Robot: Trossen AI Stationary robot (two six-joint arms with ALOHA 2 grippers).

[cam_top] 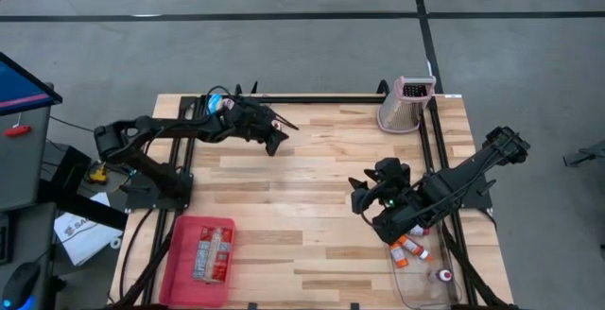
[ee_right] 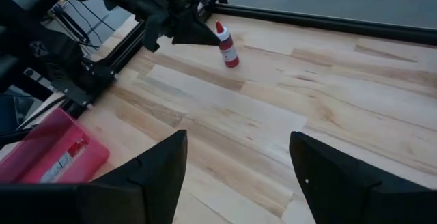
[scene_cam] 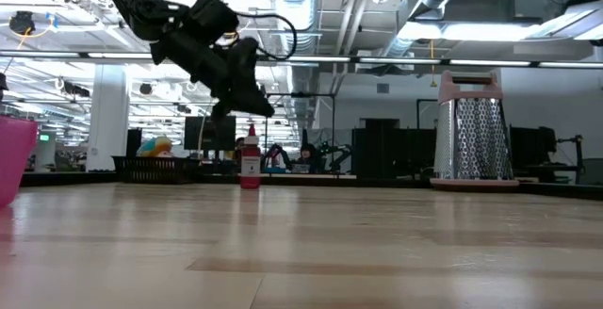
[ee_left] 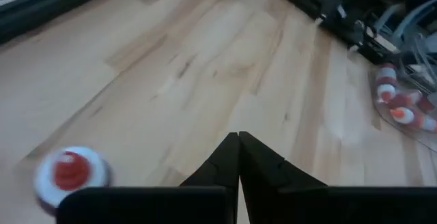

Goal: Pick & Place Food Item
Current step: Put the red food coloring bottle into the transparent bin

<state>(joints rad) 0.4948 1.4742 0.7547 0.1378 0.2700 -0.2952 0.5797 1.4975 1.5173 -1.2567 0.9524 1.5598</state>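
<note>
- Small red-capped bottle [ee_right: 228, 48] stands upright on the wooden table [cam_top: 312, 215], near the cheese grater [cam_top: 406, 104] end's rail, just beside the left gripper [cam_top: 276, 140]
- Left gripper's fingers pressed together, empty, raised above the bottle
- Right gripper [ee_right: 235, 159] spread wide, empty, well apart from the bottle
- Bottle judged light, stiff plastic, slick, tippy; grip mid-body below the cap
</note>
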